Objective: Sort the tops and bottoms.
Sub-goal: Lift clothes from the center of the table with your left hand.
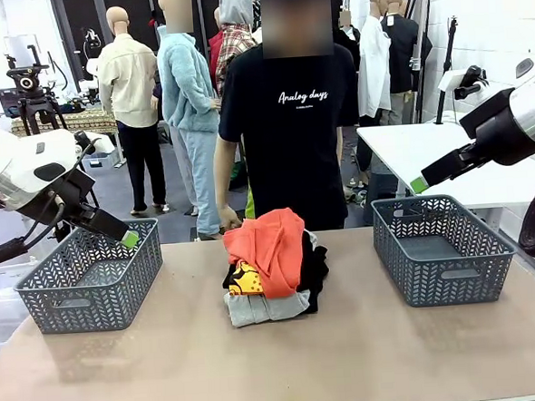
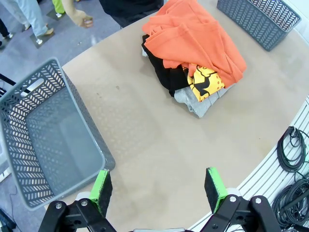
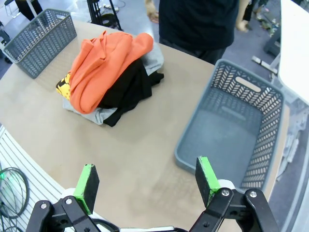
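Observation:
A pile of clothes lies at the table's middle. The orange top (image 1: 268, 241) (image 2: 203, 36) (image 3: 104, 58) is draped over it, and a grey top (image 1: 265, 308) (image 2: 200, 104) lies at the base. Black bottoms (image 1: 313, 269) (image 2: 161, 72) (image 3: 128, 89) are sandwiched between them, beside a yellow printed patch (image 1: 245, 279). My left gripper (image 1: 126, 237) (image 2: 158, 189) hangs open above the left basket's near corner, holding nothing. By the right basket's near side my right gripper (image 1: 418, 185) (image 3: 147, 180) stands open and empty.
A grey mesh basket (image 1: 91, 288) (image 2: 29, 96) sits at the table's left, a matching one (image 1: 443, 253) (image 3: 270, 101) at the right. A person in a black lettered T-shirt stands at the far edge behind the pile, one hand (image 1: 230, 223) hanging near it.

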You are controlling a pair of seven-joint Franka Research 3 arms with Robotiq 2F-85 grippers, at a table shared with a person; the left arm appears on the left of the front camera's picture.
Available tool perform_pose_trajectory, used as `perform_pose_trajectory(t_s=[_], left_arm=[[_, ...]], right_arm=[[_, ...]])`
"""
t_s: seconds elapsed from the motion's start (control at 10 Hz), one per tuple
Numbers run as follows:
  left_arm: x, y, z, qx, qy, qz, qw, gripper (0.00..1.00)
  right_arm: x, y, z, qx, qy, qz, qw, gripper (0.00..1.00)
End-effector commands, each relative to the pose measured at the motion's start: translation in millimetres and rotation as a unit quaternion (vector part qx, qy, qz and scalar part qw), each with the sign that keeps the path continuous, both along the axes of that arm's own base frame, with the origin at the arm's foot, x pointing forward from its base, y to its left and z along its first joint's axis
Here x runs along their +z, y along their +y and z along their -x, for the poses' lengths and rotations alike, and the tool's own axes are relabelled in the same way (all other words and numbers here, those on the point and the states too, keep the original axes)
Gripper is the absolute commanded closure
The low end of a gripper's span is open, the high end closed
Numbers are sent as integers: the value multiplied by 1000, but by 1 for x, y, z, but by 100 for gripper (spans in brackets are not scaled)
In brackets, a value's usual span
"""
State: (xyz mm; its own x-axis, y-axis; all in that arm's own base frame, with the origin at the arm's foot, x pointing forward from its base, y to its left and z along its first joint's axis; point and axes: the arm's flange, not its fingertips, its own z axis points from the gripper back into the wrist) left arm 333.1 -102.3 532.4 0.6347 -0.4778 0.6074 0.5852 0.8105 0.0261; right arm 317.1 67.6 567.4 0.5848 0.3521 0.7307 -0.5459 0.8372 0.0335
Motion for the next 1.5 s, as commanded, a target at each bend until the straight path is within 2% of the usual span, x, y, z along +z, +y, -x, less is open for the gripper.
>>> perform_pose_trajectory(t_s=[0.0, 1.4], left_arm=[[-1, 1, 0, 0, 3, 1, 1000, 0], [-1, 1, 0, 0, 3, 1, 1000, 0]], right_arm=[[0, 1, -1, 0, 0, -11, 1000, 0], [0, 1, -1, 0, 0, -11, 1000, 0]])
